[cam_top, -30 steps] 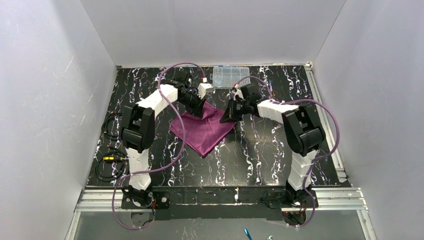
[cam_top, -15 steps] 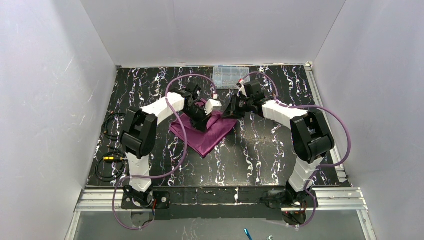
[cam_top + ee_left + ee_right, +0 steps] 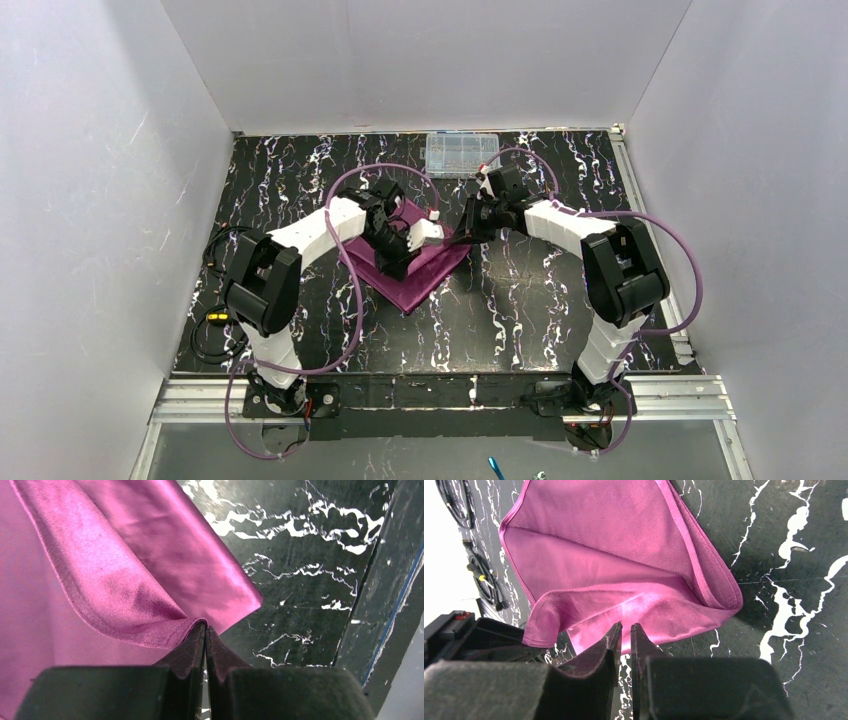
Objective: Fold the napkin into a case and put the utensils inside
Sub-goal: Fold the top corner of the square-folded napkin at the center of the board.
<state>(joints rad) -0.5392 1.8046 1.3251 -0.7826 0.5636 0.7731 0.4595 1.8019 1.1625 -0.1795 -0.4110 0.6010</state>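
Note:
The plum-purple napkin (image 3: 425,272) lies mid-table, one flap doubled back over itself (image 3: 125,570). My left gripper (image 3: 205,626) is shut on the hemmed edge of that flap and holds it just above the lower layer, over the middle of the cloth (image 3: 398,262). At the napkin's right corner is my right gripper (image 3: 462,235). It is open a narrow slit with nothing between its fingers (image 3: 625,625), and the cloth (image 3: 614,555) lies just beyond the tips. The utensils are out of view.
A clear plastic compartment box (image 3: 461,152) stands at the table's far edge behind the arms. Black cables with connectors (image 3: 215,325) lie on the left side. Purple cables loop off both arms over the black marbled table (image 3: 520,310).
My left gripper has drawn the napkin's far edge toward the near side, over the cloth. The right gripper has opened slightly, let go of the cloth, and moved a little farther back.

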